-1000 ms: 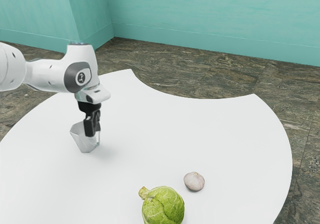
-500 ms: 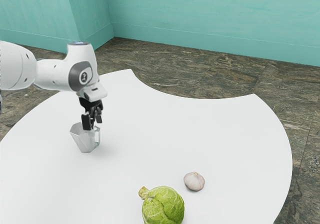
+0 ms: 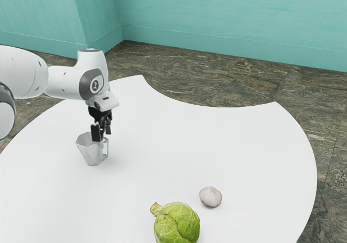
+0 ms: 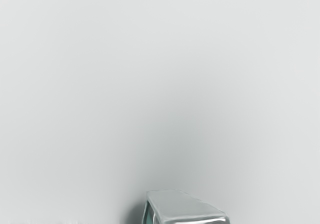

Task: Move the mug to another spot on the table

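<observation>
We are working over a white, rounded desk that is sitting on a mottled stone floor with teal walls behind it. Our white arm is reaching in from the exterior view's left, over the part of the desk nearest that edge.

In the exterior view, a green cabbage is lying at the desk's near edge, well apart from our hand. The silvery mug is standing on the desk with its opening up, toward the desk's edge on the exterior view's left and far from the cabbage. A small pale garlic bulb is resting just beside the cabbage, a little further in from the near edge.

We are holding our gripper just above the mug's rim, over its side toward the exterior view's right. Its fingers are standing slightly spread, are pinching nothing, and are hanging clear of the mug.

The wrist view is giving us what the side camera is not: a close look down past our hand, where part of the mug is showing as a grey, glossy shape right beneath us, with the bare white desk stretching away beyond it.
</observation>
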